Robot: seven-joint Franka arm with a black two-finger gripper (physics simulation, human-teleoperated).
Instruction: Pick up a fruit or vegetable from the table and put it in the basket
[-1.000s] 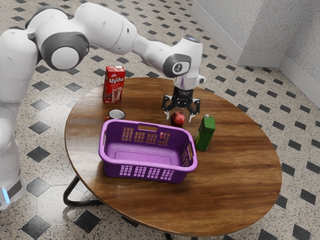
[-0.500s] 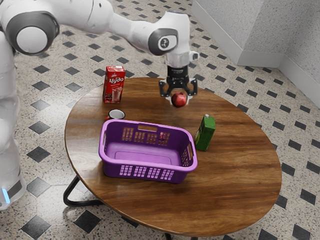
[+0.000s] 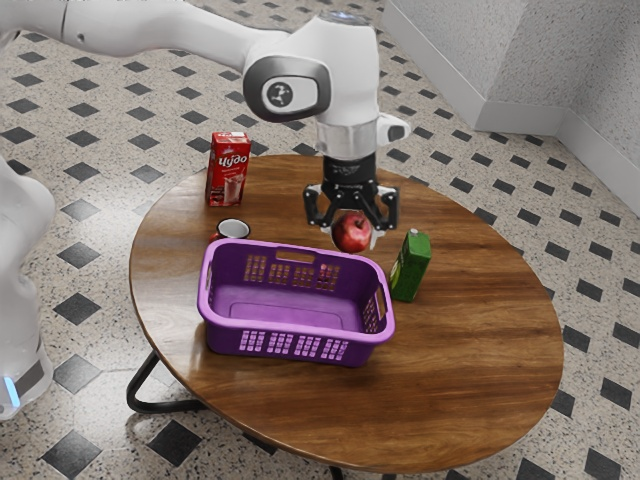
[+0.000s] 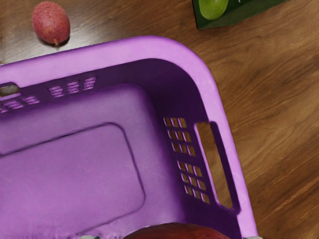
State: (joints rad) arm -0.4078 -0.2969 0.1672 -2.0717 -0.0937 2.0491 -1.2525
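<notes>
A rounded wooden table (image 3: 460, 370) spreads beneath everything, and the white arm (image 3: 170, 35) reaches over it from the exterior view's upper left. The purple basket (image 3: 225, 340) stands upright on the tabletop, its inner floor bare where it shows. Above the table, the black gripper (image 3: 355, 238) points down, its fingers closed against both sides of a red apple (image 3: 351, 232). A red carton (image 3: 228, 172) stands upright beyond the basket, toward the exterior view's left; a smaller green carton (image 3: 411, 266) stands upright just beside the basket's exterior-view right end. The white-lined mug (image 3: 233, 229) sits between the red carton and the basket. The apple hangs clear of the tabletop, near the basket's end by the green carton. Smallest, a pinkish-red oval fruit (image 4: 51, 22) lies on the table just outside the basket's long wall.
</notes>
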